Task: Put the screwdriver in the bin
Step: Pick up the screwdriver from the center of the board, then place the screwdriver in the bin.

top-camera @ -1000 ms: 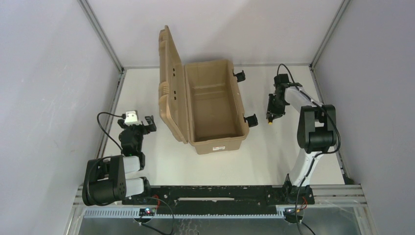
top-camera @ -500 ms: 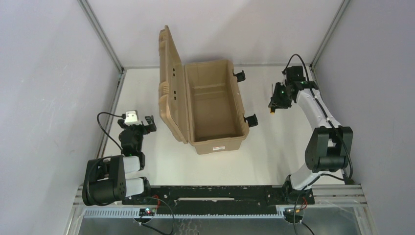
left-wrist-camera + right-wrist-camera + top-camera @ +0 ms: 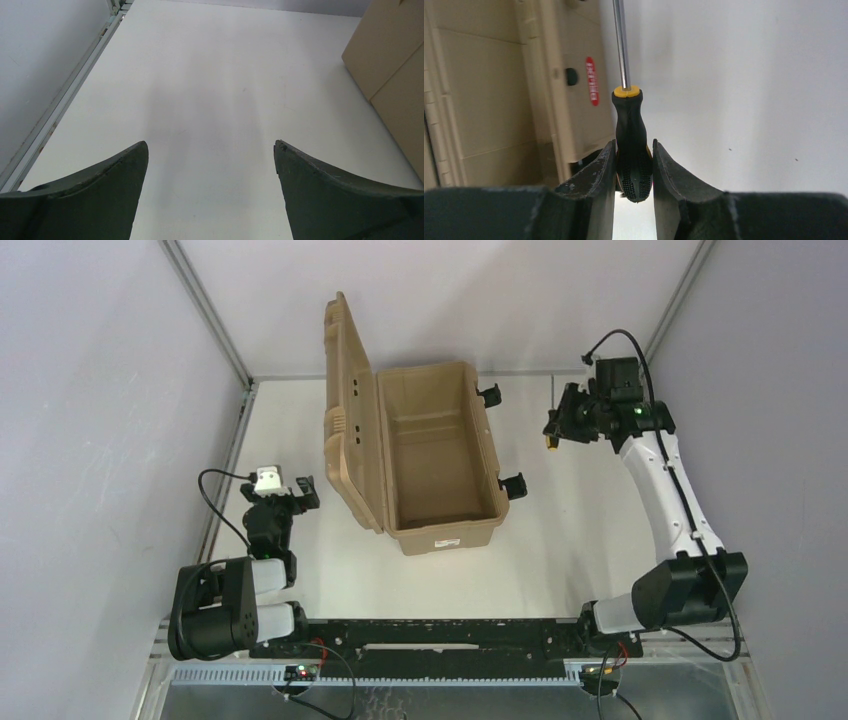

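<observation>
Right claw (image 3: 633,145) grips the screwdriver (image 3: 628,115) by its black handle — near the bin (image 3: 420,538); left claw (image 3: 210,145) gapes.

white label (image 3: 447,539) on bin (image 3: 440,465), red sticker (image 3: 592,81), both illegible

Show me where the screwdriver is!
The screwdriver is pinched in the right hand, far right in the top view, just right of the open bin.

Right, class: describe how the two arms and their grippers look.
Left arm and right arm: white links, black joints, black cables. White block on the left wrist; green light on the right. Fingers dark, curved, tapering.
</observation>
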You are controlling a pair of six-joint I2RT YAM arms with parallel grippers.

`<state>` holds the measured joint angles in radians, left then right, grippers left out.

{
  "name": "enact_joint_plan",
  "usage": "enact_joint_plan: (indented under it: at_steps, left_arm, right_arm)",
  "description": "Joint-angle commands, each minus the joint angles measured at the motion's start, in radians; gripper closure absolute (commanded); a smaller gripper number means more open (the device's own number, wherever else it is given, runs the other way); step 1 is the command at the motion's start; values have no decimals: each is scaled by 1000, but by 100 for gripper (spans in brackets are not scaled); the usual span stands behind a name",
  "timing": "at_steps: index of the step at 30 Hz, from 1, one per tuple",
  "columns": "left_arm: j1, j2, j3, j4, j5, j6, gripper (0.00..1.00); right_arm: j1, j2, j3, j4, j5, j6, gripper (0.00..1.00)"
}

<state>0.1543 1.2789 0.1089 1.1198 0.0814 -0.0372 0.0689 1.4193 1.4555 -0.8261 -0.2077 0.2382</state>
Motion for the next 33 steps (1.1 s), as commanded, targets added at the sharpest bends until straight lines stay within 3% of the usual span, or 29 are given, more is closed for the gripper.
enact_joint_plan:
  at_steps: [1, 15, 33]
  left_arm:
    - [-6, -17, 39, 34, -5, 0, 0]
    - [-6, -17, 39, 33, -5, 0, 0]
    - [-6, -16, 39, 33, -5, 0, 0]
  right_arm:
    - [86, -51, 88, -14, 27, 52, 100]
    - [418, 72, 231, -2, 188, 138, 100]
    - [618, 517, 418, -53, 339, 243, 100]
